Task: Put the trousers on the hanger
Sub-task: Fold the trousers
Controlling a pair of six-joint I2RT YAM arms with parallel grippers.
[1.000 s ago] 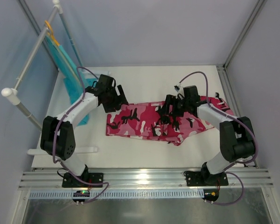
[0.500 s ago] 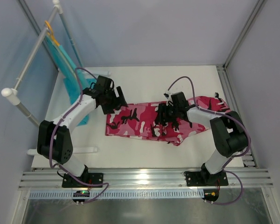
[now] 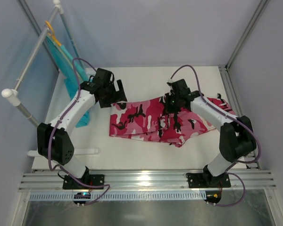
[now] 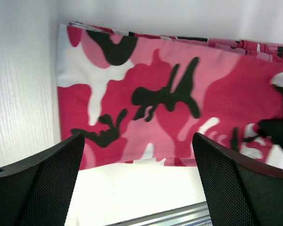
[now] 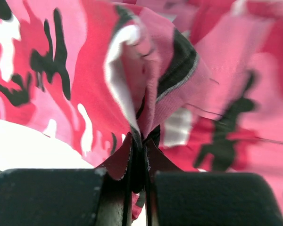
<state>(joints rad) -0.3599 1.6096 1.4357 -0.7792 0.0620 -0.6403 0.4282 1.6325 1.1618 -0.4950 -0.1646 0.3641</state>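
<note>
Table [image 3: 146, 77]: white top carrying the trousers [image 3: 141, 123], which lie between the two arms.
Rack [image 3: 32, 52]: white tubes, well left of the trousers, at the table's left edge.
Teal garment [image 3: 68, 70]: hung from the rack on an orange hanger [image 3: 51, 30]; its lower end comes near the trousers' left end.
In the way: the left arm [image 3: 75, 112] crosses in front of the teal garment's lower part. The right arm [image 3: 210, 111] reaches over the trousers' right end and hides part of it from above.
Left gripper [image 3: 119, 98]: at the trousers' far left corner, jaws spread wide, nothing between them.
Left fingers [image 4: 42, 188]: black mesh-faced pads, one at each side of the wrist view. They do not touch the cloth.
Right gripper [image 3: 171, 104]: at the trousers' far edge, a little left of their middle, jaws closed tight on a pinch of cloth.
Right fingers [image 5: 52, 197]: pressed together, with a thin fold of pink, white and black fabric clamped between them and rising in a peak.
Trousers, overall: pink camouflage, laid lengthwise from left to right, mostly flat.
Trousers against left fingers: the left end lies beyond the spread fingertips, and its near edge runs across the gap between them.
Trousers against right fingers: the gripped fold stands up from the fingers, and the rest spreads away on both sides.
</note>
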